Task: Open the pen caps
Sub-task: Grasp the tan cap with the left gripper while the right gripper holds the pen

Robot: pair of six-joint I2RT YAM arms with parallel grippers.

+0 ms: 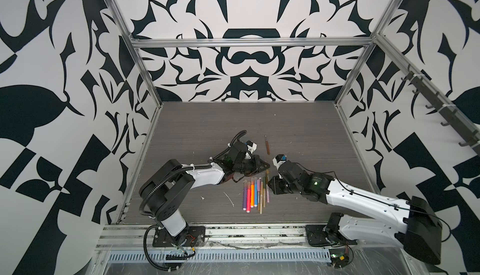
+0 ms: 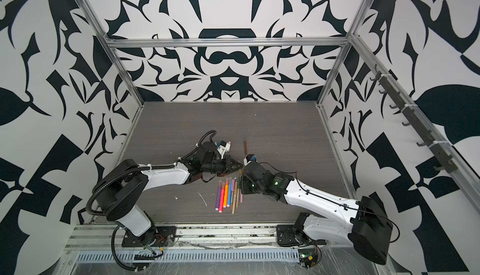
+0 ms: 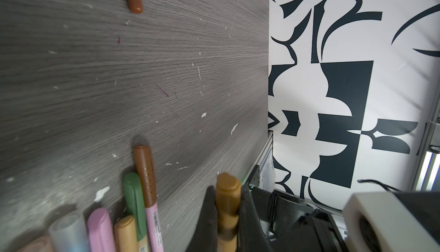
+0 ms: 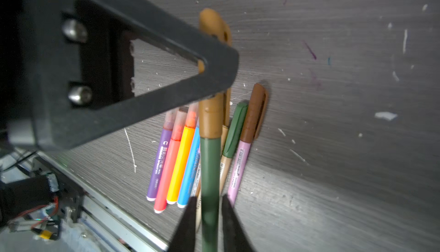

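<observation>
While left jaws pinch one ochre cap (image 3: 227,187), right jaws flank one green pen (image 4: 210,179), grip unclear.

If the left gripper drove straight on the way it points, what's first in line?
Probably the right arm's wrist, just past the left gripper, shut on the ochre cap; relative height is unclear.
</observation>
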